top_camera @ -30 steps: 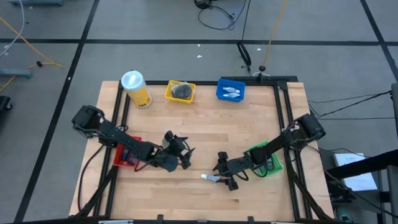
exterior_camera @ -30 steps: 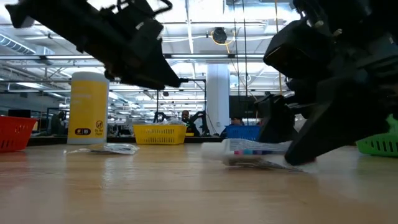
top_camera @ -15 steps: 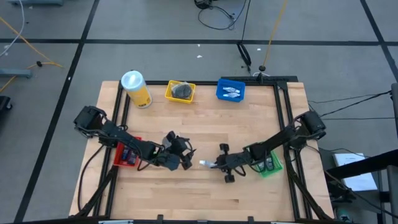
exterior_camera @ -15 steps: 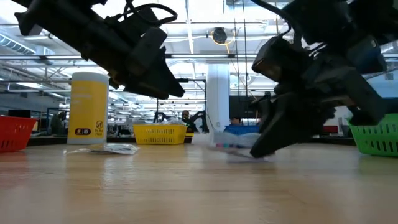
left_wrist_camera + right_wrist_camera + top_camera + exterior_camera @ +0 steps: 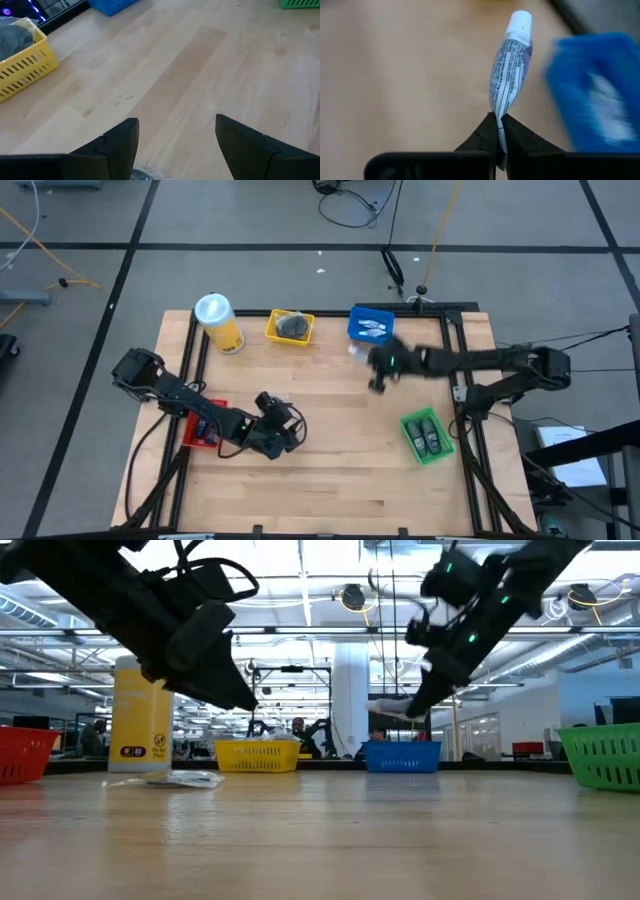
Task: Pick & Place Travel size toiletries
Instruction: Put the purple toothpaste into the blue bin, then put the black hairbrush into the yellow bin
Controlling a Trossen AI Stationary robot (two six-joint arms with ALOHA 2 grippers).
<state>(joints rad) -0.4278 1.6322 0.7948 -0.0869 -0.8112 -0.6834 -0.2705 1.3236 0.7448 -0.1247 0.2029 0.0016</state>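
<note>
Right gripper (image 5: 498, 131) is pinched tight on the crimped tail of a small white-blue tube (image 5: 511, 65), cap pointing away, held up in the air just beside the blue bin (image 5: 371, 325) at the table's far edge. Left gripper (image 5: 176, 145) hangs low over the bare wooden table (image 5: 330, 470) near the red bin (image 5: 203, 430), fingers spread wide and holding nothing.

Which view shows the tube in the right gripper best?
The right wrist view: the tube, white cap outward, is pinched by its flat end in the right gripper, the blue bin beside it. The high view shows only a pale blur by that bin; the low view a sliver; the left wrist view nothing.
</note>
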